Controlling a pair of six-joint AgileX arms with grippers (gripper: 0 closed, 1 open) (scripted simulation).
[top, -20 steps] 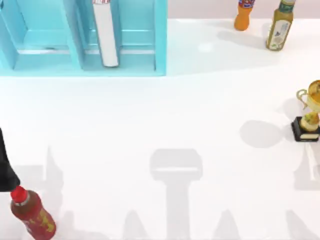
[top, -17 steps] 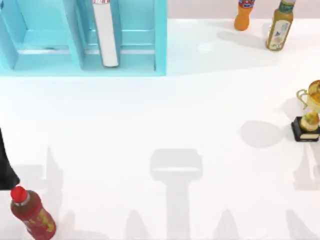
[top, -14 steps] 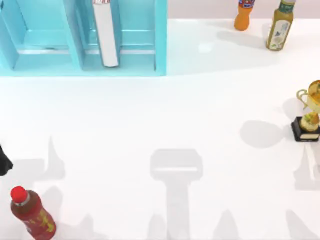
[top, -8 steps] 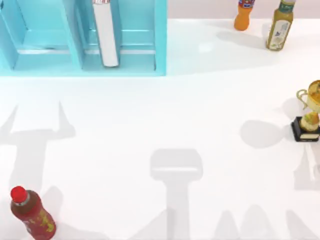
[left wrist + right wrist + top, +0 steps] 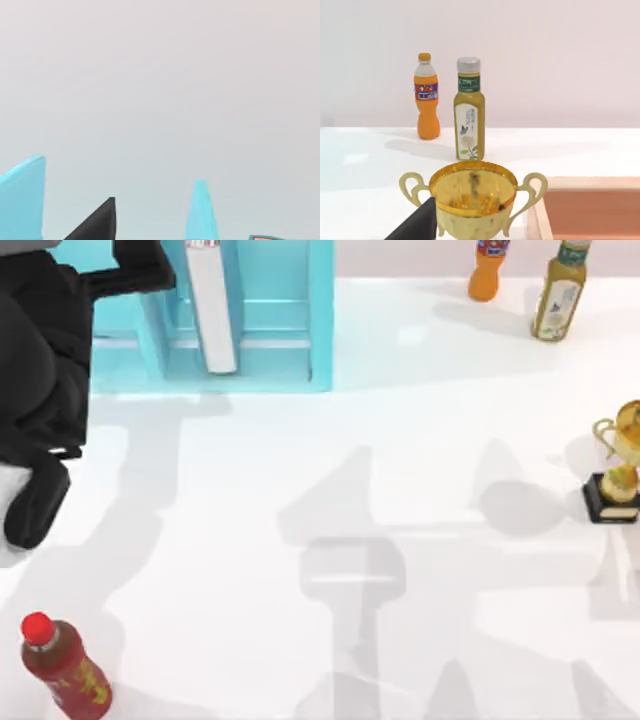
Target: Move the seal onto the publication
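The seal and the publication are out of view. My left arm [image 5: 40, 370] hangs large and black over the table's far left, covering the left end of the light blue shelf unit [image 5: 320, 330]. In the left wrist view a black part of my left gripper [image 5: 97, 224] rises between two blue shelf tips [image 5: 201, 210] against a pale wall. A black part of my right gripper [image 5: 417, 225] stands just beside the gold trophy [image 5: 472, 200] in the right wrist view.
A white upright roll [image 5: 212, 310] stands in the shelf unit. An orange bottle [image 5: 487, 270] and a grey-capped bottle [image 5: 558, 295] stand at the back right, the trophy [image 5: 620, 475] at the right edge, a red-capped bottle [image 5: 62, 665] at the front left. A salmon-coloured tray [image 5: 590, 210] lies beside the trophy.
My left arm slid out of the top view at the lower left, then came back in large at the upper left over the shelf. Its shadows shifted across the table. The loose objects stayed put.
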